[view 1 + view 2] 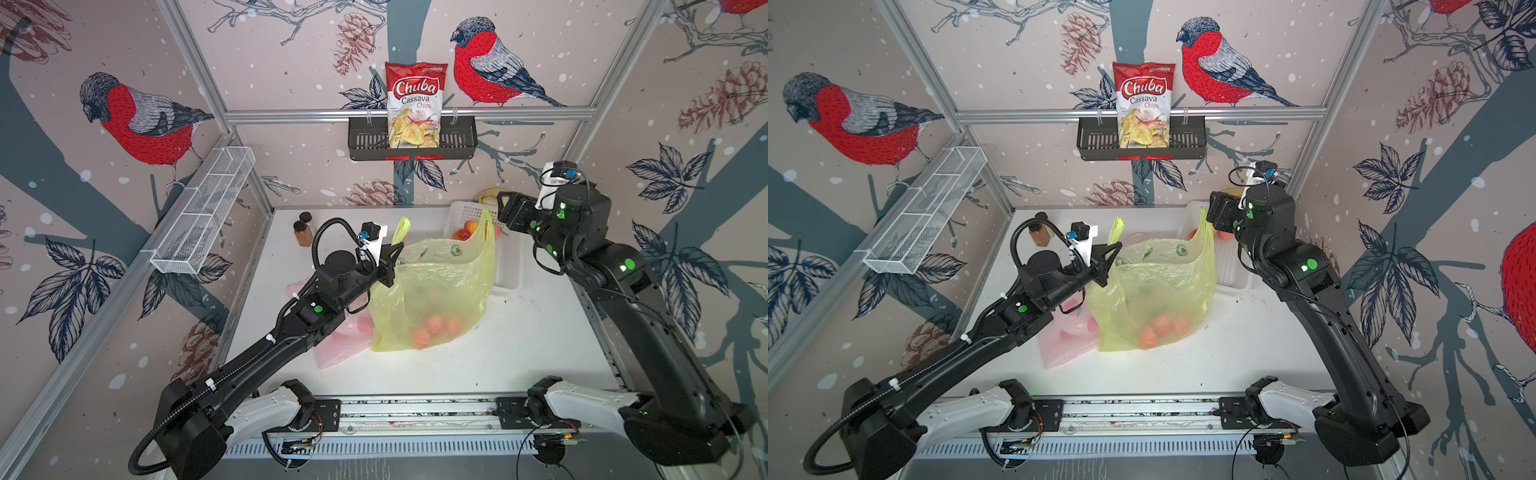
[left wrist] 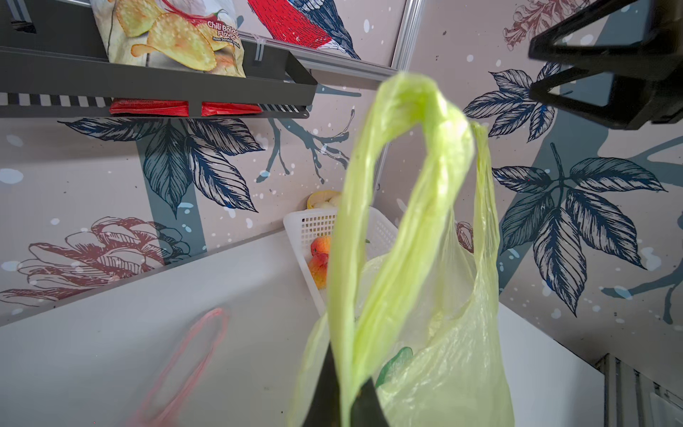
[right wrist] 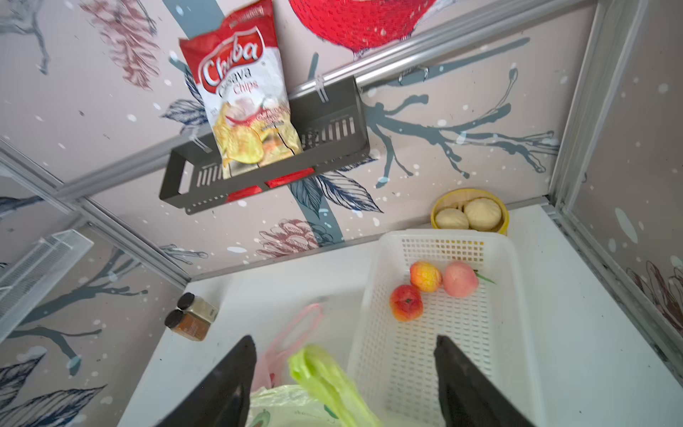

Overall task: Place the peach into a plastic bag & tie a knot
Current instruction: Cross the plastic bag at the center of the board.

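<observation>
The yellow bag stands mid-table with several peaches in its bottom. A pink bag lies flat at its 8 o'clock, partly under the left arm.

At the bag's 11 o'clock the left gripper is clamped tight on one handle and holds that loop up — the wrist view shows the plastic pinched between its fingers. At 1 o'clock the right gripper has its jaws spread wide and grips nothing; the other handle stands loose just to their left.

Beyond, at 2 o'clock, a white basket holds three loose peaches. Spice jars stand at 11 o'clock and a yellow steamer sits in the far corner at 1. A chips packet stands in a black shelf at 12.
</observation>
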You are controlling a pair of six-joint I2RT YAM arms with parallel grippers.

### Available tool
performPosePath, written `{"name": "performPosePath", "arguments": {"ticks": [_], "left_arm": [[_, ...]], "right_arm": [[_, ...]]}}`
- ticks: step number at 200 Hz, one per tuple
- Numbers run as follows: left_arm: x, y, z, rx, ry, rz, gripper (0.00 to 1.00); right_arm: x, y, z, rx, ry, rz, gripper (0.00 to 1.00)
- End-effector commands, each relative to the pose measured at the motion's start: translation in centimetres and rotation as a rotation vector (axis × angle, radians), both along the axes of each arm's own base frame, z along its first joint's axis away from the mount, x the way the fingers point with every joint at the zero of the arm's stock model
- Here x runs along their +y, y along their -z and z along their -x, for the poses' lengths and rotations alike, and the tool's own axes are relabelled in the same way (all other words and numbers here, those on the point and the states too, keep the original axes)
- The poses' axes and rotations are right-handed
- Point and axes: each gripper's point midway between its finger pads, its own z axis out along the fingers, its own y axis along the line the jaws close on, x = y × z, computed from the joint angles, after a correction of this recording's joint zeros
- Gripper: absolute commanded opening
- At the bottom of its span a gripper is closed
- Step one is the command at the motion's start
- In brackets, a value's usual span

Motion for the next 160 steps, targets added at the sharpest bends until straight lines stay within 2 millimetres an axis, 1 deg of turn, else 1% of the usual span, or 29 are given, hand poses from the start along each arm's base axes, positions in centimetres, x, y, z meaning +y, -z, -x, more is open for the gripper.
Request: {"name": "performPosePath", "arguments": {"ticks": [1,21,42,45,52,68,81,94,100,111,119,135,146,147,150,160], "left_arm": [[-0.2,-0.3,0.2,0.004,0.022,0.011,0.00],[-0.2,-0.2,0.3,0.009,0.028,0.009,0.00],[-0.3,0.0,0.3,0.016,0.033,0.005,0.00],[-0.3,0.0,0.3,0.016,0.033,0.006,0.00],[-0.3,0.1,0.3,0.017,0.034,0.005,0.00],[-0.3,0.1,0.3,0.019,0.035,0.004,0.00],[-0.4,0.1,0.4,0.020,0.038,0.002,0.00],[-0.4,0.1,0.4,0.019,0.040,0.002,0.00],[-0.3,0.0,0.4,0.018,0.039,0.002,0.00],[-0.3,0.1,0.3,0.019,0.038,0.001,0.00],[-0.3,0.0,0.3,0.018,0.039,0.002,0.00],[-0.3,0.0,0.3,0.018,0.038,0.002,0.00],[-0.3,0.1,0.2,0.022,0.037,0.000,0.00],[-0.3,0.1,0.2,0.022,0.036,0.000,0.00],[-0.3,0.1,0.2,0.022,0.036,0.000,0.00],[-0.2,0.1,0.1,0.023,0.033,-0.004,0.00]], "right_arm": [[1.5,1.2,0.1,0.038,-0.096,0.022,0.75],[2.3,2.0,-0.6,0.059,-0.119,0.033,0.69],[2.7,1.7,-0.8,0.050,-0.133,0.023,0.69],[3.1,2.5,-1.4,0.070,-0.136,0.031,0.69],[3.2,2.8,-1.7,0.077,-0.139,0.034,0.69],[3.5,3.1,-2.0,0.085,-0.147,0.033,0.68],[3.5,3.2,-2.3,0.087,-0.150,0.032,0.65],[3.7,3.3,-2.3,0.090,-0.161,0.028,0.64],[3.8,3.1,-2.2,0.087,-0.169,0.023,0.65],[3.9,2.9,-2.0,0.082,-0.177,0.012,0.71],[4.0,2.7,-1.7,0.075,-0.184,0.002,0.74],[3.8,1.8,-1.1,0.051,-0.193,-0.014,0.76],[4.0,1.7,-0.9,0.048,-0.205,-0.019,0.77],[3.8,1.2,-0.6,0.035,-0.206,-0.025,0.77],[3.7,0.7,-0.2,0.023,-0.211,-0.032,0.77],[3.9,0.0,0.5,0.004,-0.233,-0.045,0.78]]}}
